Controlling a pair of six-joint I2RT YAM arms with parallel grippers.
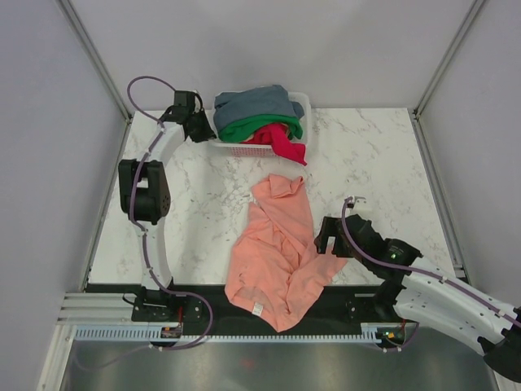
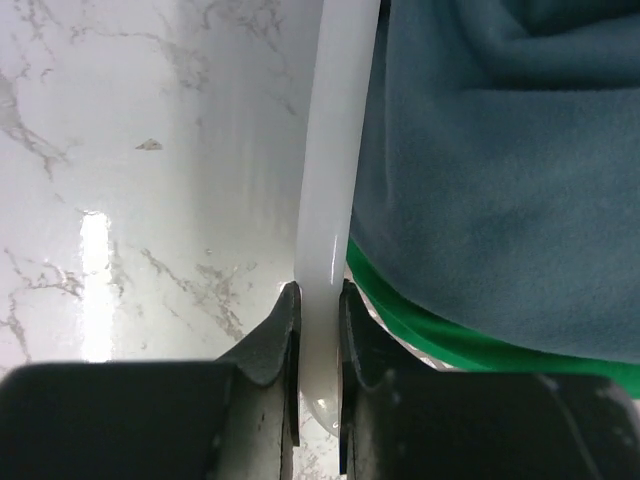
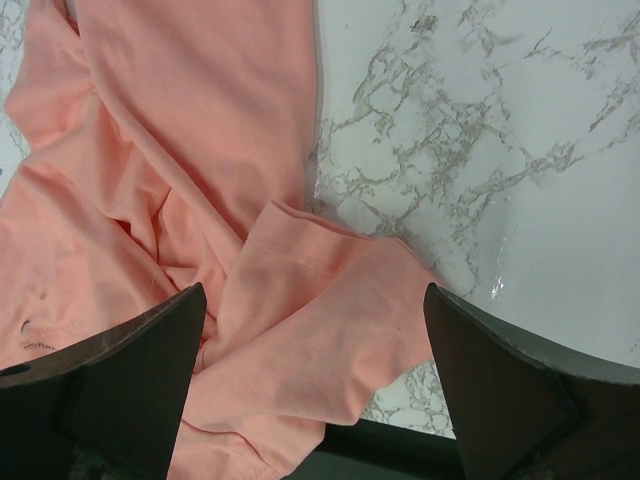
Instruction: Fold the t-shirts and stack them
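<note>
A salmon-pink t-shirt lies crumpled on the marble table, its lower part over the front edge. It also fills about the left half of the right wrist view. My right gripper is open just right of it, above a sleeve. The grey-blue, green and red shirts are heaped in the white basket at the back. My left gripper is shut on the basket's rim; grey-blue and green cloth lie beside it.
Grey walls and metal posts close in the table on three sides. A black strip and a metal rail run along the near edge, where both arm bases stand. Bare marble shows right of the basket.
</note>
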